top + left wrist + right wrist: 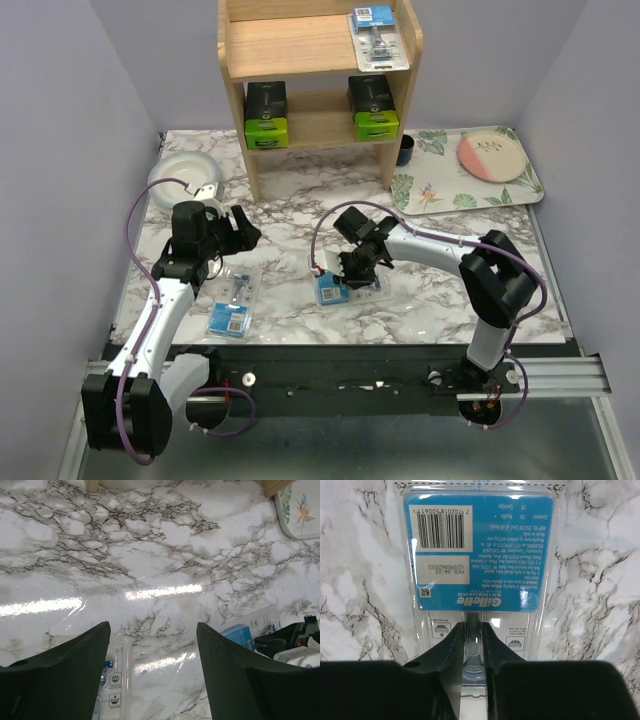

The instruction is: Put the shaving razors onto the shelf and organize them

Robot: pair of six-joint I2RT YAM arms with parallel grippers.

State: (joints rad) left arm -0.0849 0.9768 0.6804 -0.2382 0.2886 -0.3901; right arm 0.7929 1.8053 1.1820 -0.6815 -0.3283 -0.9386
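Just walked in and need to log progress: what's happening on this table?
Razor packs are being moved to the wooden shelf. Two black boxes sit on its lower tier and one blister pack on top. The right gripper has its jaws closed on a second blister pack on the marble table; the left gripper hangs open above the third blister pack.

White marble tabletop (290, 215) under me, grey veins running everywhere. Off to my far right lies a floral tray (430, 190) with a pink plate (490, 157) resting on it. A dark cup (405, 150) stands just beside the tray's left edge. Far left, a white dish (175, 172) sits on the marble.
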